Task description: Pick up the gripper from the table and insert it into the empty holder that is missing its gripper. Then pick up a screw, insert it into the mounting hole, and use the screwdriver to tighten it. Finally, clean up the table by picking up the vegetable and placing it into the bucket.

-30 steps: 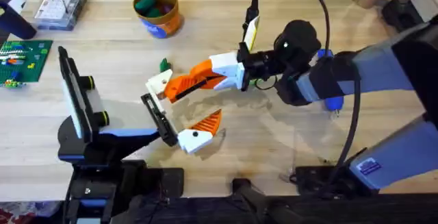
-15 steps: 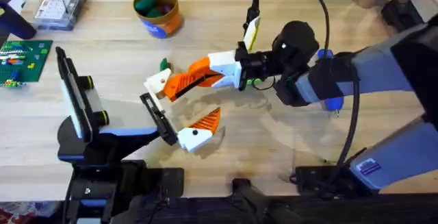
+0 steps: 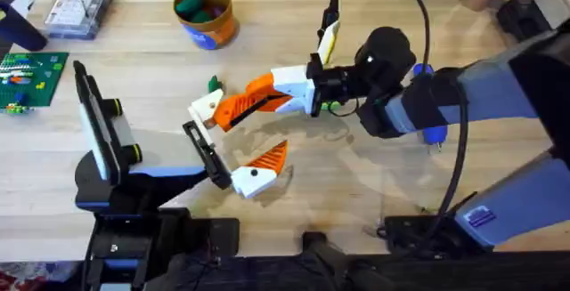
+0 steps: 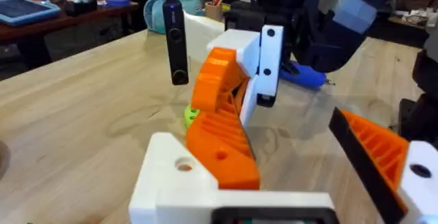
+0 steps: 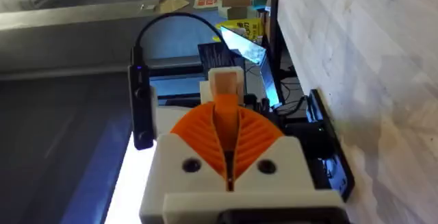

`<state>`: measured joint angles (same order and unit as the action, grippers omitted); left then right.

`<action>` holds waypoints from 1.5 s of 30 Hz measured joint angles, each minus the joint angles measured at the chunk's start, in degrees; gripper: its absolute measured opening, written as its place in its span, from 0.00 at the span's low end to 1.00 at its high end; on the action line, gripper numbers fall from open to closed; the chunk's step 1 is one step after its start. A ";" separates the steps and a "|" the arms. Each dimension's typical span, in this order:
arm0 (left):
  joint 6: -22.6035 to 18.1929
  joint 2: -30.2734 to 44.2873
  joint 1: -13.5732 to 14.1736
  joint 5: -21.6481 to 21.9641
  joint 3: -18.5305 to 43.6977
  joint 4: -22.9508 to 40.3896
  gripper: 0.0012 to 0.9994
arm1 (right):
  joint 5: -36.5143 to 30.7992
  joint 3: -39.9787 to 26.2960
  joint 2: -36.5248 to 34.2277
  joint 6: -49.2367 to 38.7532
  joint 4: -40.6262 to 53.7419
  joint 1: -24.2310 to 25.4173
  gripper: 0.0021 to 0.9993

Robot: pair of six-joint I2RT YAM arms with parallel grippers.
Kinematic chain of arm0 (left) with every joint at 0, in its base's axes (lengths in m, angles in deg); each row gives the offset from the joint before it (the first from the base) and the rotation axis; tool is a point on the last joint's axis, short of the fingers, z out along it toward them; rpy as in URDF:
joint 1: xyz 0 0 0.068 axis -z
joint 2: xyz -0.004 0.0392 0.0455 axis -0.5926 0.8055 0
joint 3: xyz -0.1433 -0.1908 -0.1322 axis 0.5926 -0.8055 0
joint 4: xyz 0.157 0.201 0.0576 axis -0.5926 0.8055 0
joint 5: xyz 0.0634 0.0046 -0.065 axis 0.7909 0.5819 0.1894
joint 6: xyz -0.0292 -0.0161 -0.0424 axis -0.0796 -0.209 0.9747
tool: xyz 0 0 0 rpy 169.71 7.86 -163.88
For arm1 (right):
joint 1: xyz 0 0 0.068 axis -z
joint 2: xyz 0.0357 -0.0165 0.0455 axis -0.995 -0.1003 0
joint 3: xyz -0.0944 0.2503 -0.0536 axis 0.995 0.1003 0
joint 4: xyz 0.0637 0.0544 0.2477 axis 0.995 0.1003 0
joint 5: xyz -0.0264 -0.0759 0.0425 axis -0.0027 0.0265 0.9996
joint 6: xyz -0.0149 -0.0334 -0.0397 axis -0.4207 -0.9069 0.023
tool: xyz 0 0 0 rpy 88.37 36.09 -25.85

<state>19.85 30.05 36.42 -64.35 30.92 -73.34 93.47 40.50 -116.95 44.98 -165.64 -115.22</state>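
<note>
**Inspector:** State of the right pincer?

**Assessor:** Narrow, closed on the gripper. The right wrist view shows the two orange ribbed pads drawn together, with the part lodged at their tips. The arm reaches in from the near right corner of the worktop and crosses to left of its middle.

**Inspector:** Where is the gripper itself?

**Assessor:** Left of the worktop's centre, about midway between the far and near edges. Its cream-white base block points toward the left edge and its orange wedge sits between the pads. The left wrist view shows a round hole in the base block.

**Inspector:** And the holder?

**Assessor:** It is a narrow black bracket, just nearer the near edge than the gripper. The two are close. I cannot tell whether they touch.

**Inspector:** Anything beside it?

**Assessor:** A second orange wedge on a white base with a black dot sits at the bracket's near end.

**Inspector:** The vegetable?

**Assessor:** A small green piece lies on the worktop just beyond the gripper, toward the far edge.

**Inspector:** The bucket?

**Assessor:** It stands upright near the far edge, left of the middle and well apart from the pincer. Green and reddish items are inside it.
</note>
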 joint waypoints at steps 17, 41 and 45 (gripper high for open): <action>-0.09 0.02 -0.02 0.22 0.00 -0.02 0.99 | -8.42 0.04 -0.04 -2.27 0.35 -4.15 0.02; -0.07 0.01 -0.02 1.31 0.00 -0.11 0.99 | -11.37 0.09 -0.16 -3.02 0.31 -5.38 0.02; -0.07 0.02 -0.02 1.31 0.00 -0.11 0.99 | -11.39 0.09 -0.17 -3.02 0.32 -5.38 0.02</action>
<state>19.78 30.07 36.40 -63.03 30.92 -73.45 82.08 40.59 -117.13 41.97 -165.32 -120.60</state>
